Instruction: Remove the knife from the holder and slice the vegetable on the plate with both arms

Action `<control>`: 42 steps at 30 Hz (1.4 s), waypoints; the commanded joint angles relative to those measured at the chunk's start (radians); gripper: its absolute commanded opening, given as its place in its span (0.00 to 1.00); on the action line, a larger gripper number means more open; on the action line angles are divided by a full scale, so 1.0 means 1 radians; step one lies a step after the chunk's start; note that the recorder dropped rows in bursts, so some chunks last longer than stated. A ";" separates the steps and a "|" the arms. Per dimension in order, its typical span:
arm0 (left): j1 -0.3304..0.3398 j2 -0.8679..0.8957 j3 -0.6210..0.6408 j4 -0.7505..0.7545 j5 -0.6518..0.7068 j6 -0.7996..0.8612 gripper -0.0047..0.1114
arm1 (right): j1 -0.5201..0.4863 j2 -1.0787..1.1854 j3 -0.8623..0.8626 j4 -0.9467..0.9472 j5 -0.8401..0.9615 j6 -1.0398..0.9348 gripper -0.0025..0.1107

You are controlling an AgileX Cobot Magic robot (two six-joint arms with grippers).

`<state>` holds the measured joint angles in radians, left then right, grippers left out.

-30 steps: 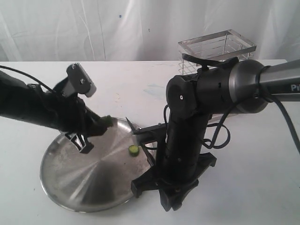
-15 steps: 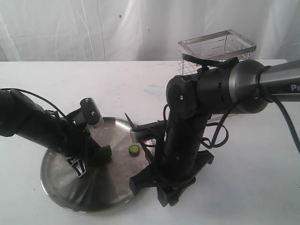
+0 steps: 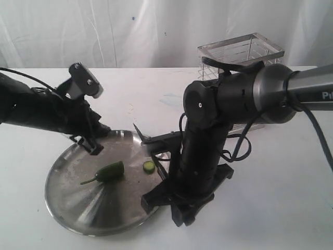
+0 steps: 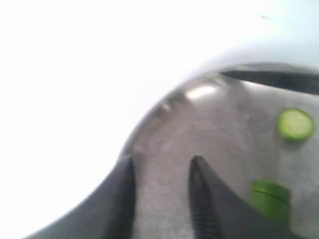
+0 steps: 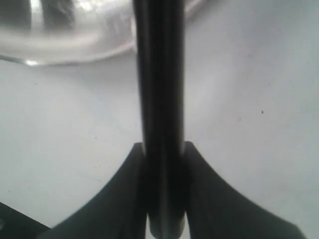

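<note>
On the plate (image 3: 62, 208), near the middle of the table (image 3: 291, 208), the vegetable (image 3: 109, 172) lies loose on its side. Its thin stem points left and its blunt end points right. A round cut slice (image 3: 149, 166) lies just beside that blunt end, apart from it.

**Left gripper** (image 4: 162, 162): positioned over the far-left rim of the plate, clear of the vegetable. Its fingers stand moderately apart, with only bare plate between them. It holds nothing.

**Right gripper** (image 5: 163, 147): clamped on the black handle of the knife (image 5: 160, 99). In the exterior view the pointed blade reaches left over the far-right part of the plate, raised and tilted. It touches neither the slice nor the vegetable.

**Holder** (image 3: 240, 52): stands at the far right, behind the right arm. No knife is visible in it.

**Step in hand:** the knife is out of the holder and one slice is off, so this appears to be the interval between cuts. The vegetable is currently unsupported.

**Next move, as judged:**
1. Bring the left gripper down and toward the near side, over the stem end of the vegetable.
2. Close on the stem end firmly enough to stop the vegetable rolling on the smooth steel.
3. Keep the fingers well left of the cutting line.
4. Lower the blade across the blunt end, square to the length of the vegetable.
</note>
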<state>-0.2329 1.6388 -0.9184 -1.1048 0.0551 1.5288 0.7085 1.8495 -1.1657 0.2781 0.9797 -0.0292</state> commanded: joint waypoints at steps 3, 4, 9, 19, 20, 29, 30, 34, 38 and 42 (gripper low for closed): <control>0.003 -0.008 -0.005 -0.128 -0.085 -0.105 0.04 | 0.007 0.080 -0.150 0.115 0.018 -0.031 0.02; 0.003 0.003 -0.009 -0.136 -0.075 -0.153 0.04 | 0.018 0.102 -0.175 0.124 0.040 -0.031 0.02; 0.003 0.051 -0.014 -0.171 -0.078 -0.174 0.04 | 0.048 0.198 -0.253 0.141 0.146 0.011 0.02; 0.003 0.132 -0.079 -0.300 0.039 -0.221 0.04 | 0.052 0.206 -0.253 0.185 0.222 0.084 0.02; 0.003 0.140 -0.085 -0.300 0.073 -0.221 0.04 | 0.052 0.206 -0.253 0.185 0.218 0.086 0.02; 0.003 0.211 -0.089 -0.326 0.141 -0.221 0.04 | 0.052 0.206 -0.253 0.188 0.191 0.097 0.02; 0.003 0.213 -0.089 -0.326 0.141 -0.221 0.04 | 0.052 0.206 -0.253 0.186 0.189 0.097 0.02; 0.003 0.235 -0.089 -0.326 0.141 -0.219 0.04 | 0.052 0.206 -0.253 0.182 0.181 0.093 0.02; 0.003 0.256 -0.089 -0.325 0.141 -0.214 0.04 | 0.052 0.199 -0.253 0.171 0.167 0.084 0.02; 0.003 0.255 -0.089 -0.320 0.144 -0.214 0.04 | 0.052 0.163 -0.253 0.159 0.122 0.084 0.02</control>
<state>-0.2329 1.8846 -1.0085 -1.4235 0.1787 1.3159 0.7596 2.0512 -1.4114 0.4485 1.1484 0.0652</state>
